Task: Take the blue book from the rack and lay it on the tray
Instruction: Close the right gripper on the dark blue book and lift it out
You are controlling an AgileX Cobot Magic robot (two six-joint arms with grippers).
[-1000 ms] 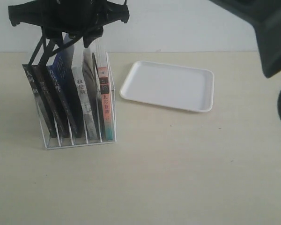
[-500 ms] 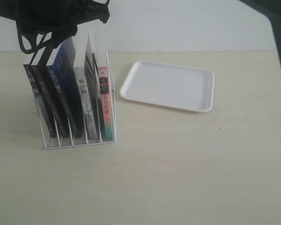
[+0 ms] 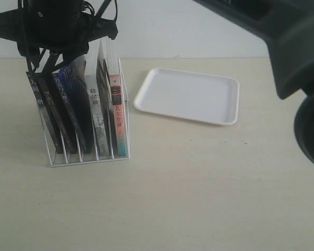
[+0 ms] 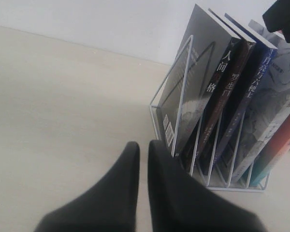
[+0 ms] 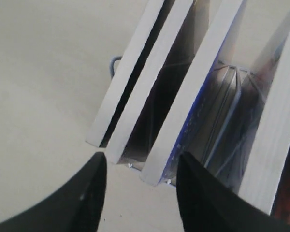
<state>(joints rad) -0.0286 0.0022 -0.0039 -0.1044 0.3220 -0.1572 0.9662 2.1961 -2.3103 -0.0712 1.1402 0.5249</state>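
Right fingers [image 5: 89,193] gape above the blue book [image 5: 191,101] in the rack [image 3: 89,161].

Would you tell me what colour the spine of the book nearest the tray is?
The spine is pink, teal at the bottom; clearest in the exterior view.

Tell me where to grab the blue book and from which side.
Pinch the blue book by its top edge, coming down from above. It stands leaning in the rack with other books close on both sides, so only its top is free.
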